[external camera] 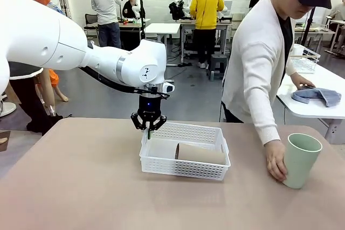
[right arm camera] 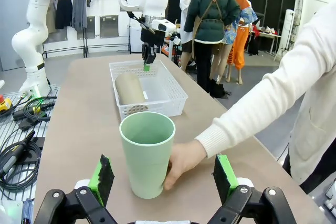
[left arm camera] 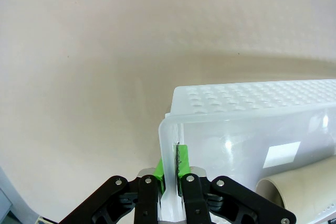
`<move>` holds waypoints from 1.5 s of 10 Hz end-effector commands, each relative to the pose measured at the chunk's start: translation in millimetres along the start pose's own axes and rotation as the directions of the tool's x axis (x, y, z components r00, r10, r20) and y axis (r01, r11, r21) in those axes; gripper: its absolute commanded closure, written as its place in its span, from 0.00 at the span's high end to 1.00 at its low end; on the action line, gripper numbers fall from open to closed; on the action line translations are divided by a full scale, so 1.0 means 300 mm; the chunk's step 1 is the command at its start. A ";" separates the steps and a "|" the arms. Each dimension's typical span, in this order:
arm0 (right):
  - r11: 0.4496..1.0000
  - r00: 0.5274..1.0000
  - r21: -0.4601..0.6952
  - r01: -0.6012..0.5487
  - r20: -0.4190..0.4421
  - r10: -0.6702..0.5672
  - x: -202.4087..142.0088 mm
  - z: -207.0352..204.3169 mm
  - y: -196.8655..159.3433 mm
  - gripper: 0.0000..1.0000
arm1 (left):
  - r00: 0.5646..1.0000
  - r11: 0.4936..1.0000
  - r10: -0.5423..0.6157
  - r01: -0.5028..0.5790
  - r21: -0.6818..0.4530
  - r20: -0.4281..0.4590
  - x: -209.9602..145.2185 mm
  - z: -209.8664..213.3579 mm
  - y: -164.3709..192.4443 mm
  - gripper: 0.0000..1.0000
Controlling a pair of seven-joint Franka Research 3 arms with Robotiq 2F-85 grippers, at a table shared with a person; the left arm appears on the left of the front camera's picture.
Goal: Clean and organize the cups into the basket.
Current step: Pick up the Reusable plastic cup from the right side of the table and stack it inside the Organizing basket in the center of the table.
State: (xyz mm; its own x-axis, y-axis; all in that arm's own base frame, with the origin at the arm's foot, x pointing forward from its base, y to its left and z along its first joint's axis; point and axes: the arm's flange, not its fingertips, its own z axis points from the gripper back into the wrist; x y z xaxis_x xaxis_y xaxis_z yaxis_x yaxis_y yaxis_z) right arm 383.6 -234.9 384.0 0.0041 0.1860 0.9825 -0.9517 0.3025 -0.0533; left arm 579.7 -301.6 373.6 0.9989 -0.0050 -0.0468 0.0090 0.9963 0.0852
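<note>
The brown cup (external camera: pixel 200 153) lies on its side in the white basket (external camera: pixel 183 168). The green cup (external camera: pixel 301 160) stands upright, well apart from it.

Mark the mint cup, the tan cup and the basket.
mint cup (external camera: pixel 302 162), front view, side wall.
tan cup (external camera: pixel 200 153), front view, upper side.
basket (external camera: pixel 183 168), front view, near mesh wall.

One brown cup (external camera: pixel 200 153), one green cup (external camera: pixel 301 160), one basket (external camera: pixel 183 168).

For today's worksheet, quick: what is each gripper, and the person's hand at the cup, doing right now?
Left gripper: closed on the basket rim.
Right gripper: open, holding nothing.
Person's hand: holding the green cup.
</note>
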 end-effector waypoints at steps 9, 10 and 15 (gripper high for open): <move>0.983 0.981 0.081 0.164 -0.121 -0.153 -0.341 -0.136 -0.064 1.00 | 1.000 1.000 0.001 -0.001 -0.001 0.002 -0.001 0.003 0.004 0.03; 0.981 0.977 0.084 0.175 -0.135 -0.162 -0.372 -0.169 -0.078 1.00 | 1.000 1.000 0.001 -0.001 -0.001 0.002 -0.001 0.003 0.004 0.03; 0.978 0.981 0.142 0.151 -0.143 -0.130 -0.392 -0.314 -0.124 1.00 | 1.000 1.000 0.001 -0.001 -0.001 0.002 -0.001 0.003 0.004 0.03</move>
State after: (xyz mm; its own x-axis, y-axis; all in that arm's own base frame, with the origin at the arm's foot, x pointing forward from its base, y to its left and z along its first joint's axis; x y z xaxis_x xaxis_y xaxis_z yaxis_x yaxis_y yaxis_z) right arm 442.4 -183.9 254.6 0.1917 0.2682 0.9441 -0.9681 0.2098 0.1370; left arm 579.7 -301.6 373.5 0.9989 -0.0051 -0.0469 0.0091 0.9963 0.0852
